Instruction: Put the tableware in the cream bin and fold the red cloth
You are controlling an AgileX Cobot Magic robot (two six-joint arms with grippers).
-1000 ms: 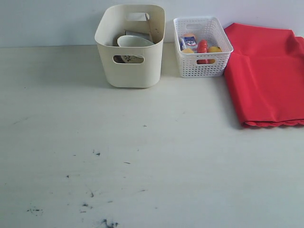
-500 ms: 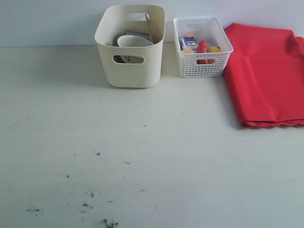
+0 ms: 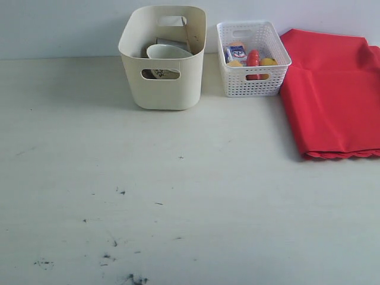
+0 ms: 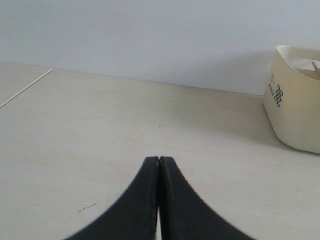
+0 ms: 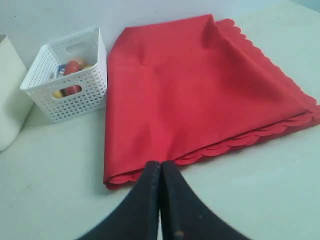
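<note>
1. At L wrist: L gripper (image 4: pixel 159 161) has its jaws pressed together w/ nothing between them. It hangs over bare table (image 4: pixel 100 150), and the bin (image 4: pixel 295 100) is off to one side, well apart
2. At R wrist: R gripper (image 5: pixel 160 165) is also pressed together and empty. Its tips are high above the table, well short of the cloth (image 5: pixel 200 90); they only line up with its scalloped edge in the view
3. Cloth (image 3: pixel 332 89) lies folded flat at the table's back right. Scalloped edge faces front w/ layers stacked, and its left side is just beside the basket (image 3: pixel 252 86)
4. Bin (image 3: pixel 163 89) stands upright at the back, left of the basket, near it but apart
5. Bowl (image 3: pixel 169 52) sits tilted inside the bin, rim below the bin's top. More pieces lie behind and under it; can't tell which
6. Basket holds a carton (image 3: pixel 236 53), a red sausage (image 3: pixel 253 59) and a lemon (image 3: pixel 268 61), packed close together
7. Table (image 3: pixel 208 196) has dark scuff marks near the front left
</note>
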